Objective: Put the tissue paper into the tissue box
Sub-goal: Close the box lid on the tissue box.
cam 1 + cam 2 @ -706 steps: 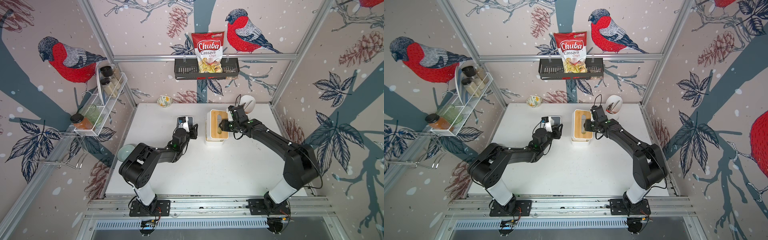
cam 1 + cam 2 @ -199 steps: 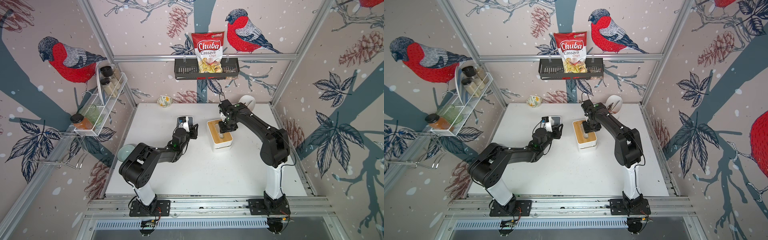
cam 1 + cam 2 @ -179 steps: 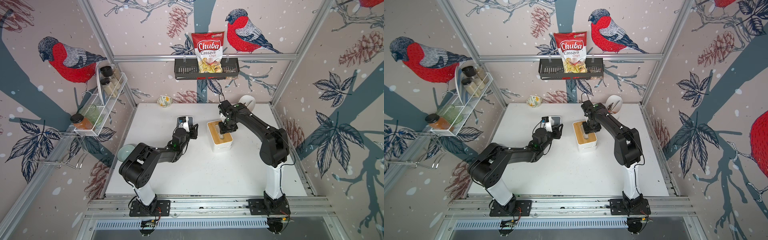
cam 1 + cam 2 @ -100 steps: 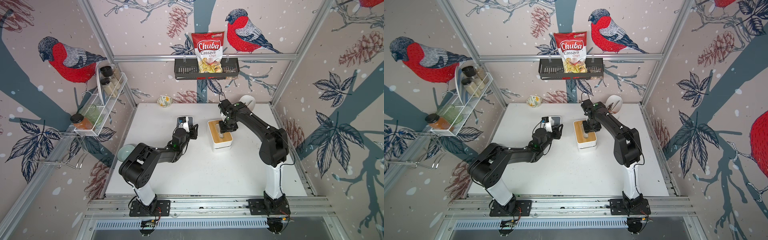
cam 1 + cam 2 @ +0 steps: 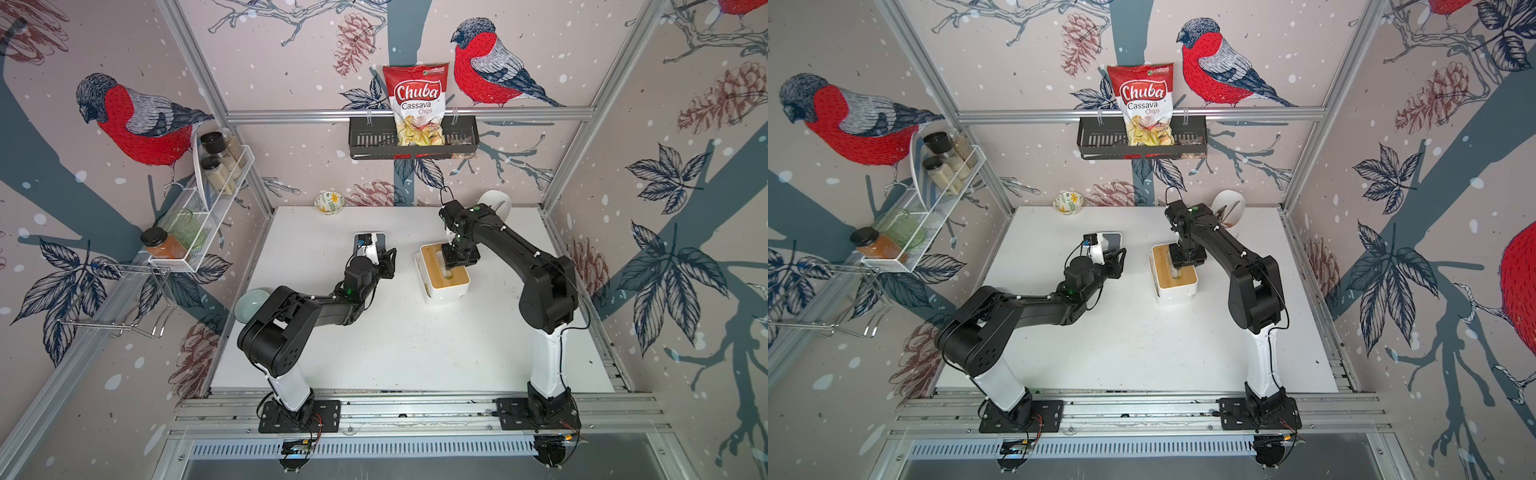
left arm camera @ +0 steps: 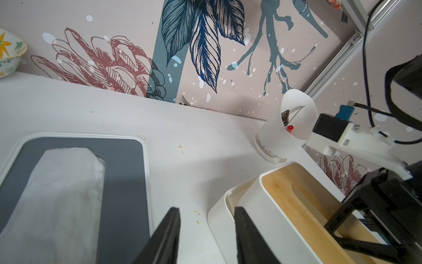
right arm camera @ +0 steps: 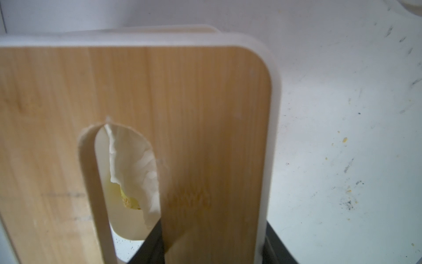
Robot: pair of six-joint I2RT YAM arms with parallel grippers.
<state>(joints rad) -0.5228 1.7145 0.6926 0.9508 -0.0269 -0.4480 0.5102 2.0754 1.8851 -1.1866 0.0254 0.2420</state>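
Tissue box, white plastic with slotted bamboo top, sits mid-frame; right gripper clamps that top, one finger through the slot. Folded white tissue paper lies on the dark grey tray, left of centre. Left gripper gapes, empty. Closing seems underway; next, seat the top on the base.

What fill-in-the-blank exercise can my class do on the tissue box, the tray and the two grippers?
A folded tissue lies on the dark ___.
One finger of the right gripper reaches into the ___ in the lid of the tissue box.
The left gripper stands ___, holding nothing.
Missing words: tray; slot; open.
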